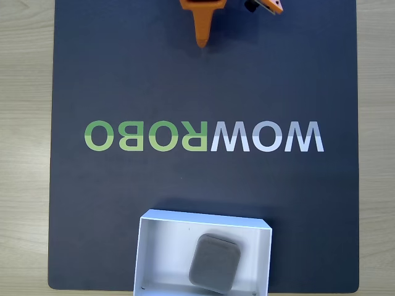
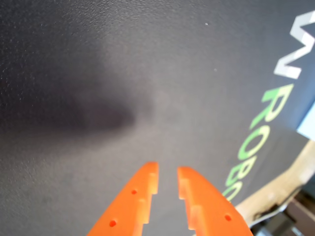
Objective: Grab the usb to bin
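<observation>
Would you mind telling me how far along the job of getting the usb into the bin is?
It looks finished. In the fixed view the usb lies inside the bin, toward its right half. Nothing is in hand: in the wrist view the gripper holds nothing, its fingers slightly apart above the bare dark mat. In the fixed view the gripper sits at the top edge, far from the bin. Nothing appears left.

Overhead fixed; close wrist; shared mat

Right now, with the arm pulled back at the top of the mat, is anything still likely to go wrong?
Little, I'd judge. The usb already lies in the bin, tilted near its right wall, so a bump to the light box could shift it. The gripper hangs low over the mat, jaws slightly apart and holding nothing; a sweep might scrape it.
</observation>
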